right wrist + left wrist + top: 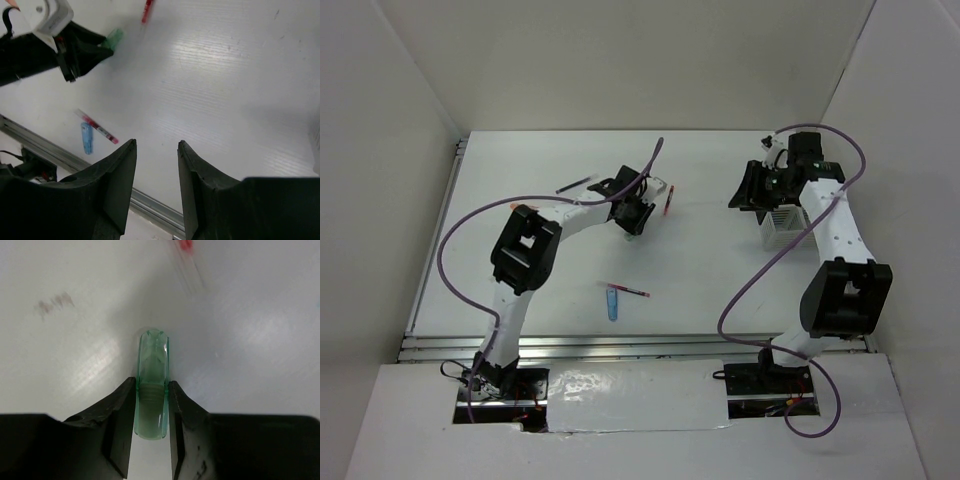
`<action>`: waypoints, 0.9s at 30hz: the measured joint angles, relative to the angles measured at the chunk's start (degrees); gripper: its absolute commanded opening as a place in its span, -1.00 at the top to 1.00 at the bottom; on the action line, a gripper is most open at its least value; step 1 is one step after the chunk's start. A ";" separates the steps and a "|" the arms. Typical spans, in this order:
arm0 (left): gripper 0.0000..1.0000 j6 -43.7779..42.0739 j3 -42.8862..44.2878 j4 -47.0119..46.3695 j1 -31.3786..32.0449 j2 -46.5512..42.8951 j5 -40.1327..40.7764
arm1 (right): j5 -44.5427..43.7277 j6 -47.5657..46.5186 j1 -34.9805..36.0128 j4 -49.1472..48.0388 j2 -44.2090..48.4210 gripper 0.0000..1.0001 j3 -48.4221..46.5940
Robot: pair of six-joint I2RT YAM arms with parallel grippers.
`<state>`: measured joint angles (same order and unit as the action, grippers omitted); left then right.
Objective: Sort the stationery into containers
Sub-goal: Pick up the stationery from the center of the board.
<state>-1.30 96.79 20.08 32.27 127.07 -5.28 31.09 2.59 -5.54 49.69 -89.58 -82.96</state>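
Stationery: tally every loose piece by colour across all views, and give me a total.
Red: 2, the near red pen and the far red pen
Blue: 1, the blue marker
Dark: 1, the dark pen
Green: 1, the green tube, between the jaws of the left gripper
Orange: 1, the piece partly behind the left arm
Total: 6

A tube (152, 352) is held in the left gripper (152, 390) at the middle of the table (720, 275), with one pen (577, 184) placed behind-left of it, a second pen (669, 200) just right, a marker (612, 303) touched by a third pen (630, 291) nearer the front, and a bin (782, 226) set far right.
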 measured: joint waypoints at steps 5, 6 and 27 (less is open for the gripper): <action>0.47 0.15 -10.49 -0.37 -0.35 -7.28 -4.76 | 1.68 4.83 2.60 -4.72 0.04 0.04 3.17; 0.47 0.50 -12.61 -0.24 -0.50 -8.94 -6.43 | 2.19 5.68 3.43 -5.40 0.04 0.03 3.45; 0.62 12.33 -20.33 -9.79 -0.31 -28.81 -19.52 | 13.09 16.28 20.44 -10.43 -9.92 -0.07 1.51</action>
<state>11.03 76.47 10.28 31.97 98.26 -24.80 44.18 18.87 14.90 39.27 -99.50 -81.45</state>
